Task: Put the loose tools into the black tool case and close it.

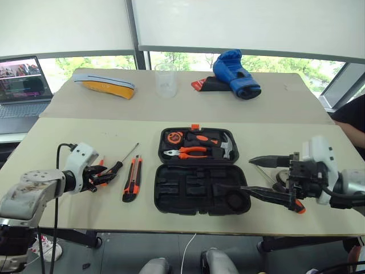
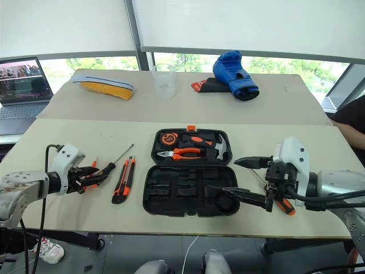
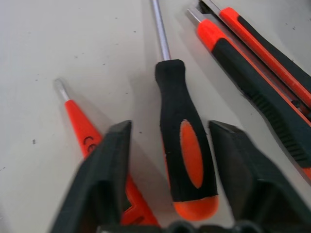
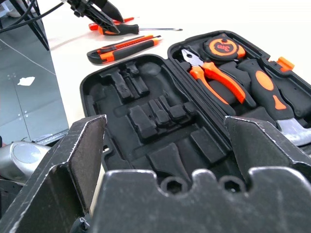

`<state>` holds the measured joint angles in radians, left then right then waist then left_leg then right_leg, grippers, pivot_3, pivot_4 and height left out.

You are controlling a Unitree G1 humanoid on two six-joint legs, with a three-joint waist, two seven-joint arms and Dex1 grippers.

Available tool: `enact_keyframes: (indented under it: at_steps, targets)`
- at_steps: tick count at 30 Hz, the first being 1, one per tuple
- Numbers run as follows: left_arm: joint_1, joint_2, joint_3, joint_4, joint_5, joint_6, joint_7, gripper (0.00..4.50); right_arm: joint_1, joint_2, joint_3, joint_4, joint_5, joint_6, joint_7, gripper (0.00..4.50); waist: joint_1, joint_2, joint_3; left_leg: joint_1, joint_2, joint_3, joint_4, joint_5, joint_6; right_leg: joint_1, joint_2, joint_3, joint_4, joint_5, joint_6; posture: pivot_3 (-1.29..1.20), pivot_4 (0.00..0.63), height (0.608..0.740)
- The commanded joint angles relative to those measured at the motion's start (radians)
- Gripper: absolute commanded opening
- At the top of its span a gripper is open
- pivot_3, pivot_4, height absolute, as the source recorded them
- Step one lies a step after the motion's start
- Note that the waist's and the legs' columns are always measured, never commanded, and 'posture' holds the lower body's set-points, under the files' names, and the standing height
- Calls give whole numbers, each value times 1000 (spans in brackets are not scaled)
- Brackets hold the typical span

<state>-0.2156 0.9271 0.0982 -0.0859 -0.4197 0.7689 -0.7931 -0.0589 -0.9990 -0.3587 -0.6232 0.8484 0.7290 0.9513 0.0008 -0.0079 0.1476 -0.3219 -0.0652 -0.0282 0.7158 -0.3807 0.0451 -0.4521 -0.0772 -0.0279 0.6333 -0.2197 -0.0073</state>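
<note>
The loose tools lie mostly on the left of the near table, and leftmost is the small all-orange screwdriver (image 3: 80,127), slim, light and rigid, lying just beside the left gripper (image 1: 102,176). That gripper's jaws stand part open, straddling the handle of a black-and-orange screwdriver (image 3: 183,145) without visibly pinching it yet; the thick rubbery handle looks like the right place to grip, since the thin bare shaft would likely slip and roll. Just beside it, nearer the case, lies the orange-black utility knife (image 1: 132,179), a flat, stiff bar that should handle best pinched across its narrow sides at mid-length. Near the knife, the black tool case (image 1: 201,171) lies open flat, its far half holding pliers (image 1: 185,152), a hammer (image 1: 219,147) and a tape measure (image 1: 173,137), its near half all empty recesses; the hard shell should be light, and the far half is the one to fold over. On the right, the right gripper (image 1: 267,178) hangs wide open and empty over the case's right edge, with a second black-and-orange screwdriver (image 2: 279,201) lying under it close to the table's front edge (image 1: 182,233). Bare tabletop surrounds the case, so there is room to work.
</note>
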Motion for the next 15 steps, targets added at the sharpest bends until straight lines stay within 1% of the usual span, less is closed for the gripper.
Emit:
enact_keyframes:
  at_steps: [1, 3, 5, 7, 8, 10, 13, 15]
  targets:
    - [-11, -5, -3, -1, 18, -23, -16, 2300, -31, 9, 12, -22, 23, -4, -12, 4500, 1, 0, 0, 0, 1, 0, 1, 0, 0, 1, 0, 2, 0, 1, -1, 0, 150, 731]
    - [-16, -13, -7, 6, 25, -25, -13, 2300, -47, 11, 26, -16, 21, -4, -16, 4500, 1, 0, 0, 0, 2, 0, 3, 0, 0, 2, 0, 3, 0, 2, -1, 0, 150, 731]
    - [-27, -28, 3, 12, 19, -14, -7, 1806, -60, 14, 39, -10, 16, -6, -18, 4500, 2, 0, 0, 0, 2, 0, 3, 0, 0, 1, 0, 4, 1, 3, -1, 0, 150, 731]
    - [-48, -42, 17, 23, 14, -14, -4, 1106, -76, 19, 58, -2, 6, -9, -23, 4500, 4, 0, 0, 0, 2, 0, 4, 0, 0, 1, 0, 4, 1, 3, -1, 0, 150, 731]
    - [-55, -47, 24, 21, 16, -35, -5, 872, -79, 20, 63, 1, 2, -11, -23, 4500, 5, 0, 0, 0, 2, 0, 4, 0, 0, 1, 0, 4, 1, 3, -1, 0, 150, 731]
    - [-73, -55, 41, 19, 16, -55, -3, 870, -80, 21, 69, 7, -6, -17, -21, 4500, 9, -1, 0, 0, 2, 0, 4, 0, 0, 1, 0, 4, 1, 4, -1, 0, 150, 731]
    - [-145, -65, 71, 19, -7, -127, -38, 870, -83, 19, 81, 20, -31, -26, -21, 4500, 13, -1, 1, -1, 2, 0, 5, 0, 1, 1, 0, 4, 1, 4, 0, 0, 150, 731]
    - [-206, -53, 55, 33, 2, -164, -74, 870, -84, 19, 81, 29, -34, -21, -21, 4500, 14, -2, 1, -3, 1, 0, 6, 0, 1, -1, 0, 3, 1, 4, 0, 0, 150, 731]
